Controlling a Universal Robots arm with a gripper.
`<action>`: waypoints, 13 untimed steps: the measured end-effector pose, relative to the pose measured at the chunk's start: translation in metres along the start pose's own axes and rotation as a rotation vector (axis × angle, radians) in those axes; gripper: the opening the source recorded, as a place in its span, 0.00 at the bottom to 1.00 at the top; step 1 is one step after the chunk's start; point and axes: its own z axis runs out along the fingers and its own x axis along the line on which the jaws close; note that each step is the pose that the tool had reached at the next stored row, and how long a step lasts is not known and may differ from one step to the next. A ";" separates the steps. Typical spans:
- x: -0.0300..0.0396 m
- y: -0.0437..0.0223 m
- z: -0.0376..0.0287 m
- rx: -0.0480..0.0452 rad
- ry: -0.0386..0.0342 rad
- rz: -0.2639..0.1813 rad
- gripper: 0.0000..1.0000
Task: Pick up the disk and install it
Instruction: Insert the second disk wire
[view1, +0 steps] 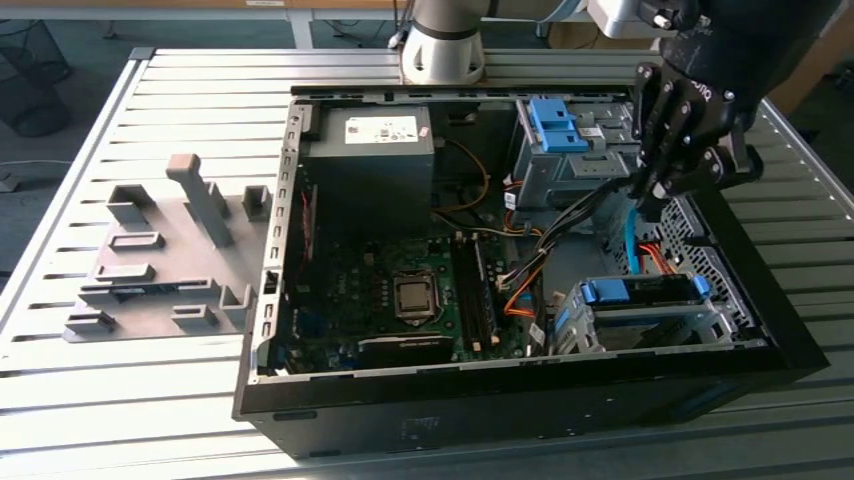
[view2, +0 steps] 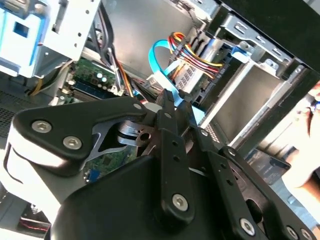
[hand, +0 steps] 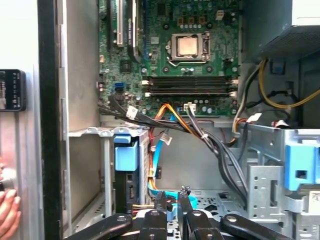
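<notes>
Exterior view: open computer case (view1: 787, 330) lay on its side on a slatted metal table (view1: 160, 400), and my gripper (view1: 643, 190) hung over its interior, toward the exterior view's right. Fingers drawn together, tips nearly touching, nothing gripped between them as far as I could see; both wrist views agreed (hand: 172, 200) (view2: 172, 107).

The disk (view1: 647, 292) sat in the drive cage (view1: 574, 325) at the near corner of the case, on the exterior view's right, its blue rail end facing up and out. In the first wrist view the same disk (hand: 125, 160) stood in that cage, apart from my fingertips.

Obstacles noted: a light blue data cable (view1: 625, 235) ran directly under my fingers, and a bundle of black, orange and yellow wires (view1: 561, 225) crossed the gap between the two cages. A second cage carrying blue brackets (view1: 554, 125) stood just beside my gripper on the far side.

Elsewhere in the case: dark grey box with white sticker (view1: 374, 160) at the far wall, motherboard (view1: 400, 290) with its filled processor socket below it. On the table to the exterior view's left, a grey moulded fixture (view1: 160, 260), well apart from the case.

First wrist view also caught a person's hand (hand: 7, 207) outside the case wall
</notes>
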 end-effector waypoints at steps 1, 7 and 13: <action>0.0000 -0.0004 0.0005 0.0001 0.0086 0.000 0.24; -0.0002 -0.0025 0.0032 0.0012 0.0626 0.001 0.24; -0.0009 -0.0025 0.0118 0.0015 0.0773 0.001 0.24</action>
